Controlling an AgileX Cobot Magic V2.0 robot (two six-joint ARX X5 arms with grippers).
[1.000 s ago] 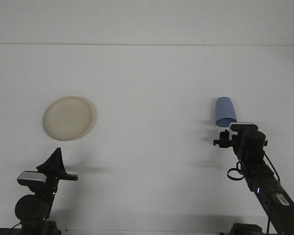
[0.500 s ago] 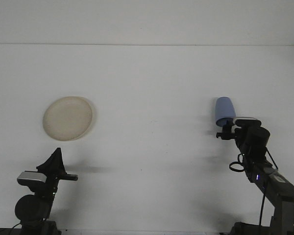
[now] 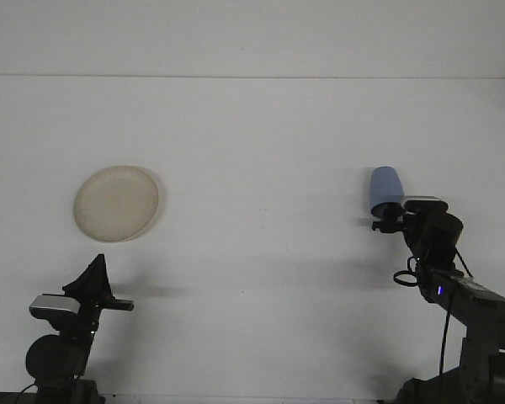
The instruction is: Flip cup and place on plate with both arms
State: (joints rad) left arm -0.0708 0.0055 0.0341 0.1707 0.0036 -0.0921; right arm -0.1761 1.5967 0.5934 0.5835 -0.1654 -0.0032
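R end effector at blue cup, grip unclear; plate far left, table between bare.

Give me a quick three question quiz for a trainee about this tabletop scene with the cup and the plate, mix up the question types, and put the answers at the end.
1. True or false: the blue cup already sits on the plate.
2. Multiple choice: which arm is next to the cup? A) left arm B) right arm C) neither
3. Fill in: the plate lies on the ______ side of the table, beyond the left tool.

Key: 1 false; 2 B, the right tool is at the cup's near end; 3 left.
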